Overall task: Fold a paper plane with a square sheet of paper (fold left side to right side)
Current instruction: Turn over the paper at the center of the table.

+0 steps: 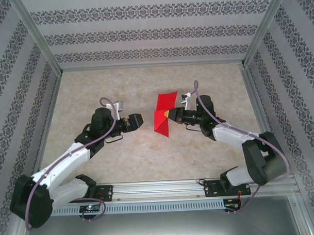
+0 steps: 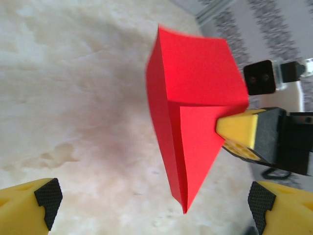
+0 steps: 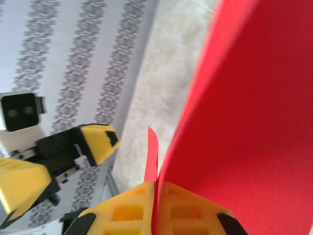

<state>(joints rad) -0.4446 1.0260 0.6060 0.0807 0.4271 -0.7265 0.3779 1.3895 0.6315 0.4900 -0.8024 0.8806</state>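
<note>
The square sheet of paper (image 1: 163,113) is bright red and creased into a pointed, dart-like shape with one flap spreading upward. It is held off the table near the middle. My right gripper (image 1: 169,115) is shut on its right edge, and the yellow pads (image 3: 132,210) pinch the paper (image 3: 254,107) between them. In the left wrist view the paper (image 2: 195,112) hangs point down with the right gripper's finger (image 2: 238,128) clamped on its side. My left gripper (image 1: 139,121) stands open just left of the paper, its fingertips (image 2: 45,201) wide apart and touching nothing.
The beige marbled table (image 1: 104,88) is enclosed by patterned walls (image 1: 143,33) and metal frame posts (image 1: 38,39). A rail (image 1: 159,188) with both arm bases runs along the near edge.
</note>
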